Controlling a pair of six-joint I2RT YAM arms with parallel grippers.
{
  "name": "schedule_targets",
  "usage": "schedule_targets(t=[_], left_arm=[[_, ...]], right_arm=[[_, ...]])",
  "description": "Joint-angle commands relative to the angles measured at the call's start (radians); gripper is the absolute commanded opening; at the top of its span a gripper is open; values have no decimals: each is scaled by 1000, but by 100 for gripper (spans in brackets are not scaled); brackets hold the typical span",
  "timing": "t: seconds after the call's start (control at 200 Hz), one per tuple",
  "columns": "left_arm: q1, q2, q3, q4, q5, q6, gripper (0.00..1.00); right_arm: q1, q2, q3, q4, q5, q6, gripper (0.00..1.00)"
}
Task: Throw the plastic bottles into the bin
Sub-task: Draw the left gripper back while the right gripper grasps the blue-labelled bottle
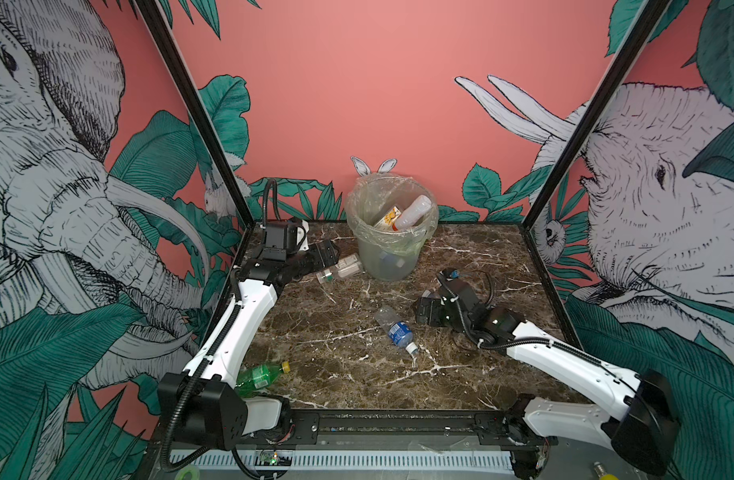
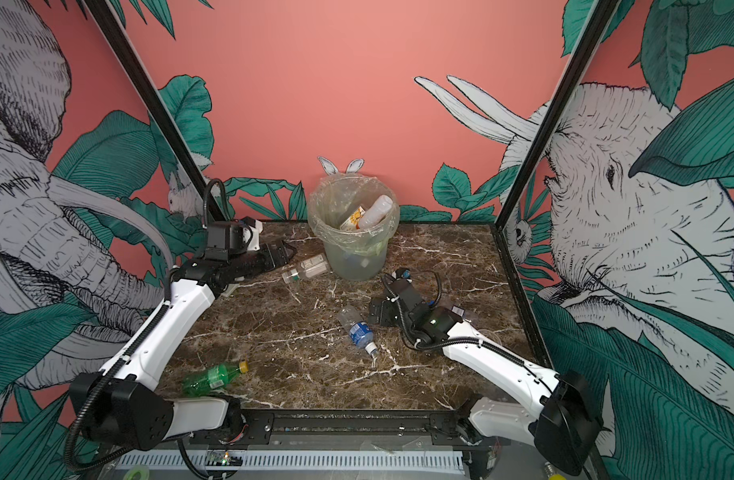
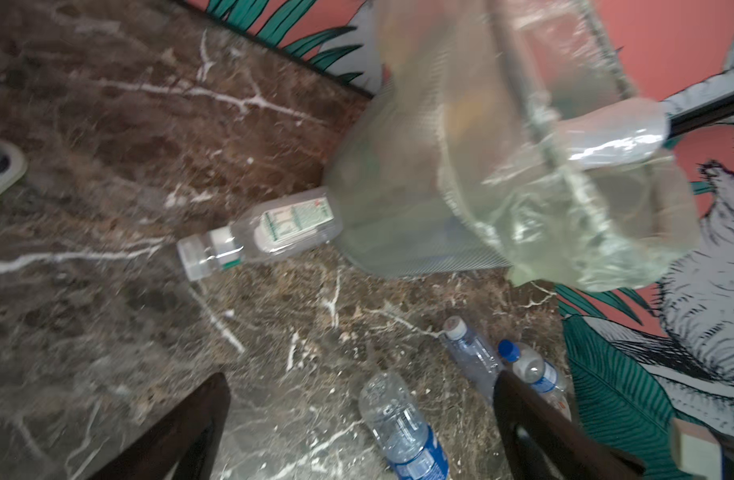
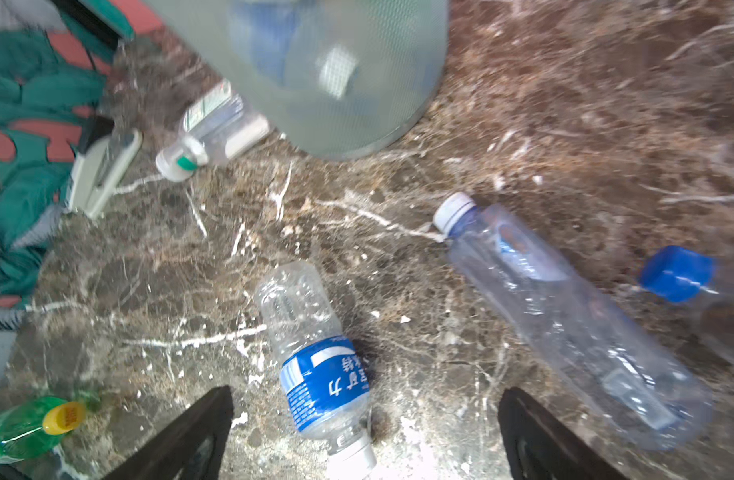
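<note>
blue-label bottle (image 4: 315,365) lies flat on the table (image 4: 564,124) just in front of your right gripper (image 4: 367,392), cap end toward it. its fingers (image 4: 191,436) are spread wide and empty. your left gripper (image 3: 361,376), spread too, is farther off.

Shows thin, glossy clear plastic in the blue-label bottle (image 1: 396,330), shiny green plastic in the green bottle (image 1: 257,376). Looks matt and translucent on the bin (image 1: 382,262), crinkly and glossy on its bag liner (image 1: 415,239), polished like veined marble on the table (image 1: 336,365).
</note>
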Motion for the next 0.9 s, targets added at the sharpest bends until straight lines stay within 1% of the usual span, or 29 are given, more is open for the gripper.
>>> schedule_targets(t=[0.0,0.21,0.43,0.665,0.895], left_arm=[[28,-85,-59,-7,-47,6,99],[38,-145,-158,-30,-74,-2,99],[39,-231,-243,-72,-124,-23,99],[38,-327,-344,-112,-162,-57,99],[38,-392,-439,-124,-168,-81,99]], right_arm=[[43,60,22,36,21,-28,99],[95,184,48,93,-15,-55,99],[125,289,94,106,-32,-78,99],[128,378,119,118,-41,-96,99],[131,487,154,129,-76,-121,95]])
